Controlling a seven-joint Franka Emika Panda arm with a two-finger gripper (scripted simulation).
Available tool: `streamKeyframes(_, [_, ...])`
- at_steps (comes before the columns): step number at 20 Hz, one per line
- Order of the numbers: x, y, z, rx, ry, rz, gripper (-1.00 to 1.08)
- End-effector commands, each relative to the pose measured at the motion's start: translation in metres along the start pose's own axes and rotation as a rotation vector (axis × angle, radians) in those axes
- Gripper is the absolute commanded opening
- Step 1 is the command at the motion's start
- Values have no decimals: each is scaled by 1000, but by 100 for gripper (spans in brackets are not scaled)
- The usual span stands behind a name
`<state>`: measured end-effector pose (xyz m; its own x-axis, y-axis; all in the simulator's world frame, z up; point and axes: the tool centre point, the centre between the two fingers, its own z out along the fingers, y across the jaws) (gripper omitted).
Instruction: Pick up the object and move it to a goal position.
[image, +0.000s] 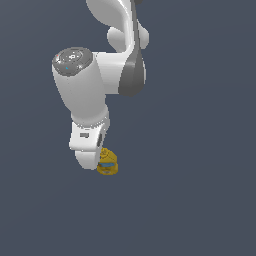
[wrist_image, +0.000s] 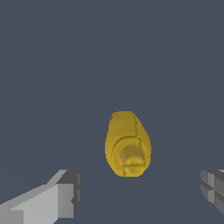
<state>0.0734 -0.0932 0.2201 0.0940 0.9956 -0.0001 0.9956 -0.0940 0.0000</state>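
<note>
Two grey fingers (wrist_image: 70, 192) are standing wide apart at the near edge of the wrist view, and the pincer (wrist_image: 142, 192) they belong to is holding nothing. Between them, a little farther from the camera and touching neither, the yellow squeeze bottle (wrist_image: 127, 143) is resting on the plain dark floor (wrist_image: 52, 65). It is sitting nearer the midline of the gap than either finger, with clear room on both sides.

As a judgement, the main risk from here is a poor closing. The bottle is narrow and rounded, so if the fingers are closing while it is sitting off-centre, one pad would be reaching it first and could be pushing it aside or tipping it over. Descending too far could also be jamming the fingertips against the floor or knocking the cap.

The bottle seems to be standing upright, its long axis running away from the wrist camera and roughly across the line joining the fingers, which suits a squeeze across its width. Its ridged nozzle cap is pointing back toward the camera, its base pointing away.

Farther off, the exterior view is showing the white arm (image: 82, 95) reaching down, its lowest part hiding the fingers, with the bottle (image: 107, 162) peeking out just beside it.
</note>
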Motion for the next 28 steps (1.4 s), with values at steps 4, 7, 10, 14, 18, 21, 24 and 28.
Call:
streamKeyframes(4, [0, 0, 12, 0, 0, -1, 100])
streamKeyframes(7, [0, -1, 27, 0, 0, -3, 100])
streamKeyframes(10, [0, -1, 41, 0, 0, -4, 100])
streamKeyframes(14, [0, -1, 50, 0, 0, -4, 100])
streamKeyframes(18, [0, 0, 50, 0, 0, -4, 100])
streamKeyframes(21, [0, 0, 50, 0, 0, -4, -100])
streamKeyframes(24, [0, 0, 50, 0, 0, -4, -100])
streamKeyframes(28, [0, 0, 50, 0, 0, -4, -100])
